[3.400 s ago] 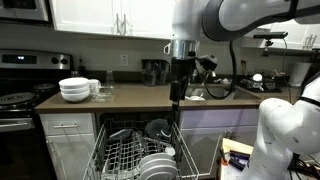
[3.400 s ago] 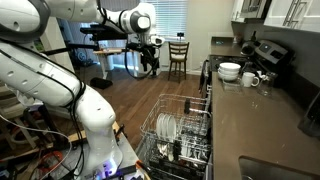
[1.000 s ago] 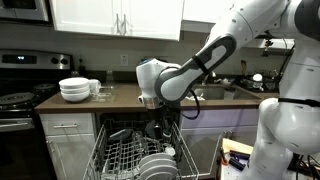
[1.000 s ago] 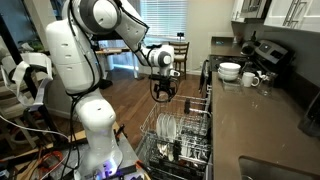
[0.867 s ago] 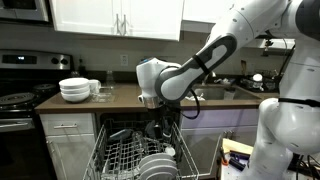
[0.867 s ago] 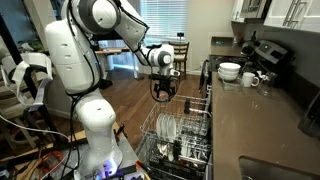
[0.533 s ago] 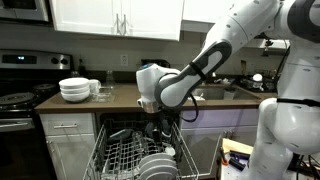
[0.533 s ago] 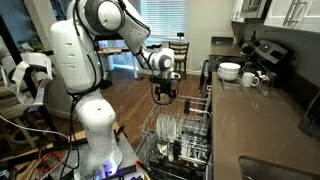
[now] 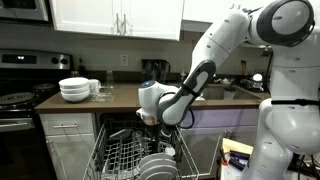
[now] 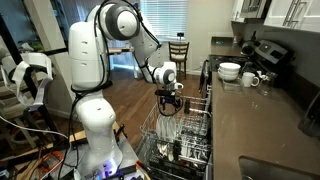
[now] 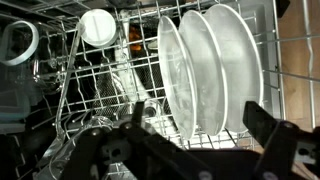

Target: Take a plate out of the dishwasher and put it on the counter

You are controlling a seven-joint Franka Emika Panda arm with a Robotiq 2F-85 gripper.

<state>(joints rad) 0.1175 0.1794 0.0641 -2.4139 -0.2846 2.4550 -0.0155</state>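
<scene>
The dishwasher [image 9: 125,155] stands open with its wire rack pulled out, seen in both exterior views [image 10: 185,140]. Three pale grey plates [image 11: 205,65] stand upright side by side in the rack; they also show in both exterior views [image 9: 155,165] [image 10: 168,128]. My gripper [image 11: 205,125] hangs just above them, open and empty, with one dark finger on each side of the plate row. It shows over the rack in both exterior views [image 9: 161,124] [image 10: 168,103]. The brown counter [image 9: 130,98] runs above the dishwasher [image 10: 250,120].
Stacked white bowls [image 9: 74,90] and glasses sit on the counter near the black stove [image 9: 15,100]. In the rack, a small round white piece [image 11: 97,27] and a glass [image 11: 15,45] stand left of the plates. A chair [image 10: 178,55] stands behind.
The arm has swung down and lowered the gripper from above counter height to just over the rack's plates. The jaws stay open. Nothing in the rack has moved.
</scene>
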